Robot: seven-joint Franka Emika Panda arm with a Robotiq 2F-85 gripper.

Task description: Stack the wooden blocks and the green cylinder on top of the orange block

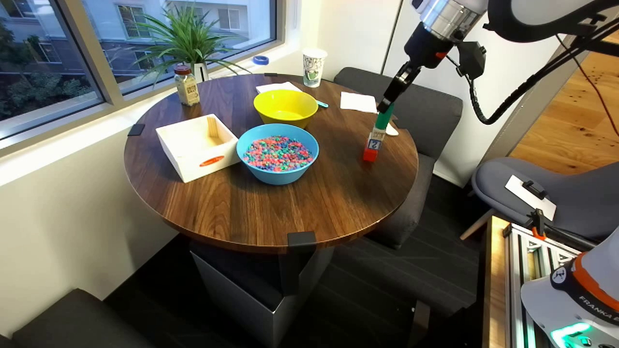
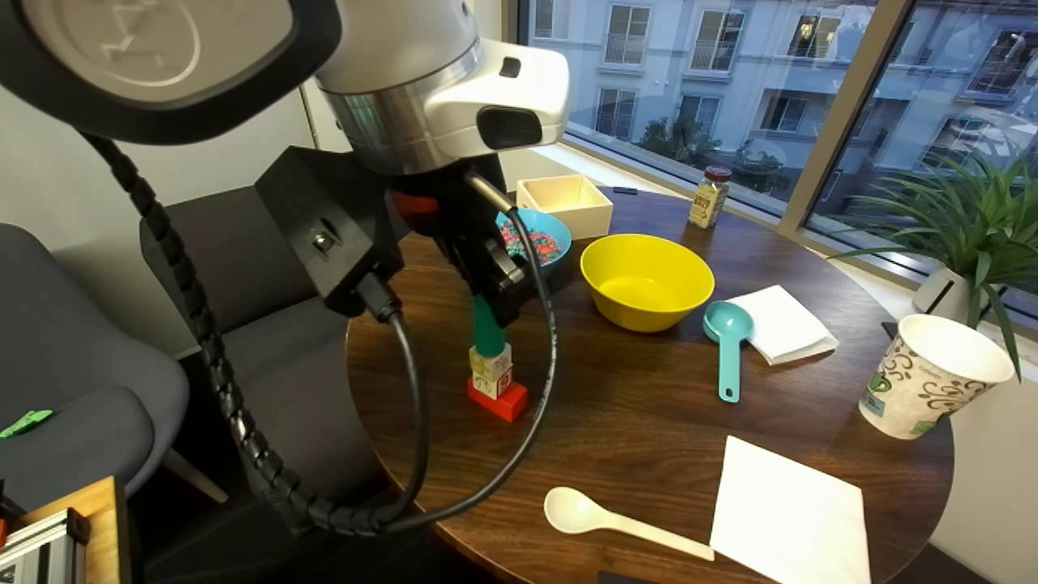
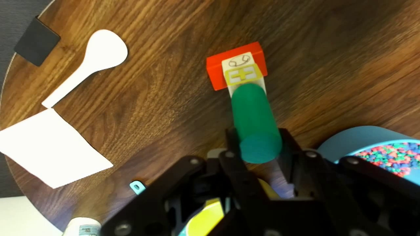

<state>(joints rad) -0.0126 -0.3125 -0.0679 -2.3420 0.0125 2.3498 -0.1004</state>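
Wrist view, fingers (image 3: 288,144) clamped on green cylinder (image 3: 255,122), upper end between them

Bluish light beyond the window (image 2: 754,105), dim floor (image 1: 372,295), washed-out napkin (image 3: 54,149), blurred fingers (image 3: 288,143) in wrist view

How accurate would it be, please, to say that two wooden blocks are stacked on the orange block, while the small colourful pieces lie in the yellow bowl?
The bowl is wrong: the small colourful pieces lie in the blue bowl, not the yellow bowl, as both exterior views show. Two wooden blocks are indeed stacked on the orange block.
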